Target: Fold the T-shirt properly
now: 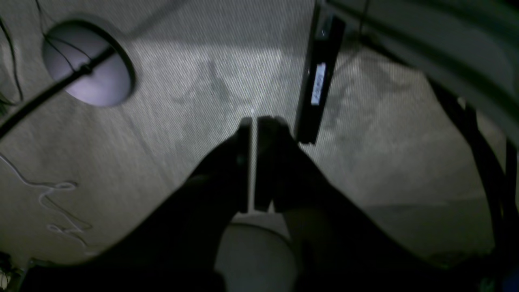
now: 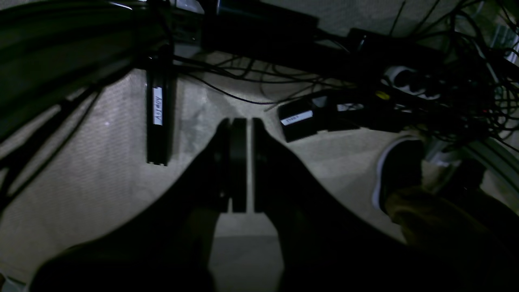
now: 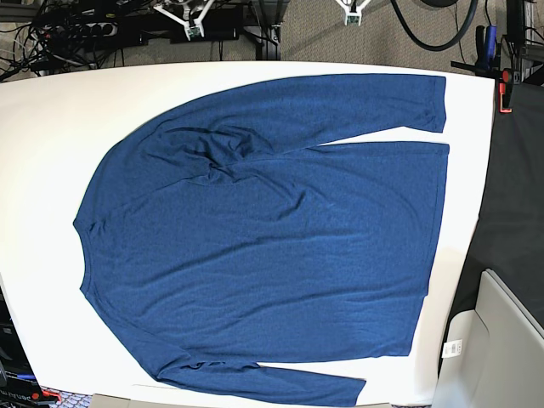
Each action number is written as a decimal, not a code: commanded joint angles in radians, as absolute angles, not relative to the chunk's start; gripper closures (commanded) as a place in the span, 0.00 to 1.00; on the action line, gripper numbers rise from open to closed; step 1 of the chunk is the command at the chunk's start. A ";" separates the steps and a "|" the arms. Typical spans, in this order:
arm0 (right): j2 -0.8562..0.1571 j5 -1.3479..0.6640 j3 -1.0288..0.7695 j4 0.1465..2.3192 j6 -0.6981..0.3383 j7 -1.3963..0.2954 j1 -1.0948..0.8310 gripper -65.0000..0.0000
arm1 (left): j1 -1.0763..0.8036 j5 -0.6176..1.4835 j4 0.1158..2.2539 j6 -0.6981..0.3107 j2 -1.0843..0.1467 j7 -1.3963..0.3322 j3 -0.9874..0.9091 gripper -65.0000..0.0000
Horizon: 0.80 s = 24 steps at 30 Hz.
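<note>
The T-shirt (image 3: 272,229), dark navy with long sleeves, lies spread flat on the white table (image 3: 51,127) in the base view. Its neck is at the left and its hem at the right. One sleeve runs along the far side to a cuff (image 3: 433,102). The other sleeve lies along the near edge (image 3: 280,382). Wrinkles bunch near the far shoulder (image 3: 212,157). Both grippers show partly at the top edge of the base view. My left gripper (image 1: 253,121) and right gripper (image 2: 245,121) are shut and empty. Both hang off the table, above carpet.
The left wrist view shows carpet, a round white disc (image 1: 87,65) and a black labelled bar (image 1: 318,77). The right wrist view shows tangled cables, a power strip (image 2: 409,79) and a shoe (image 2: 399,170). A grey box (image 3: 510,340) stands beyond the table's right edge.
</note>
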<state>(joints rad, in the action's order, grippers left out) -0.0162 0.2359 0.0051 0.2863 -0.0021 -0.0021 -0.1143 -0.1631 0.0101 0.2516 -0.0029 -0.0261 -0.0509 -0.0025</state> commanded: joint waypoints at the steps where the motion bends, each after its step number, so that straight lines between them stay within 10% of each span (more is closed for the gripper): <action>1: -0.024 0.232 0.002 0.291 0.002 0.008 -0.119 1.00 | -0.177 0.007 0.259 0.001 -0.031 -0.048 -0.007 1.00; 24: -0.041 0.231 0.002 0.294 0.002 0.008 -0.140 1.00 | -0.177 0.008 0.260 0.001 -0.065 -0.041 -0.007 1.00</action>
<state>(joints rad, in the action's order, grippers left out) -0.0380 0.2333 0.0044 0.2909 0.0010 0.0010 -0.1341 -0.1719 0.0097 0.2581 -0.0029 -0.0593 -0.0479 -0.0032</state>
